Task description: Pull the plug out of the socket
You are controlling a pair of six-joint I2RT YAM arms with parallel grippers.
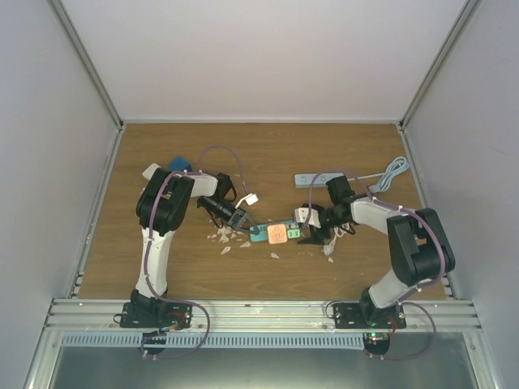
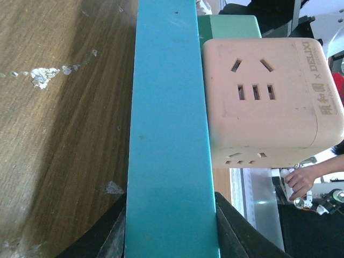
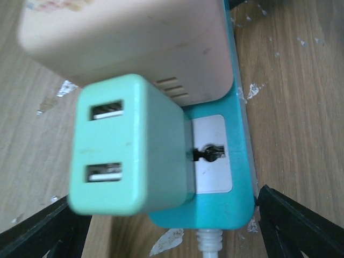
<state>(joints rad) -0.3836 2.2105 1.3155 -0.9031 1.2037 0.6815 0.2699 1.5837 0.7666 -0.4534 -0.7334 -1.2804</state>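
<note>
Table [image 1: 203, 271]: wood-grain top, scuffed, inside a booth of plain white walls [image 1: 259, 57], with aluminium rails [image 1: 259, 312] along the near edge. Left arm [image 1: 162, 207] and right arm [image 1: 413, 243] both reach in toward the centre.

White power strip [image 1: 320, 179] lies far right, its pale cable [image 1: 395, 172] coiled by the right wall. Blue object [image 1: 179, 164] far left, too small to identify.

Teal power strip [image 2: 169, 134] at table centre, long axis left–right. White cord [image 3: 208, 243] leaves its right end.

Left gripper [image 1: 242, 220] is clamped on the teal strip's left end; black fingers [image 2: 99, 244] press against both its sides. Right gripper [image 1: 308, 229] is spread wide, fingers [image 3: 301, 226] standing either side of the strip's right end, touching nothing.

Pink cube adapter [image 2: 269, 102] sits on the strip about mid-length. Printed on its side: Chinese characters, then "× DELIXI".

Plug [image 3: 129, 145]: pale green block at the right end of the strip, just right of the cube, between the right gripper's fingers and clear of them. It stands out from the socket face; its outer face, with two USB ports [image 3: 106, 110], is turned away from the strip. Ports line up along the strip's long axis. Whether the pins are fully home: cannot tell. One free socket hole [image 3: 210, 155] shows beside it.

White flakes [image 2: 43, 75] are scattered on the wood around the strip.
</note>
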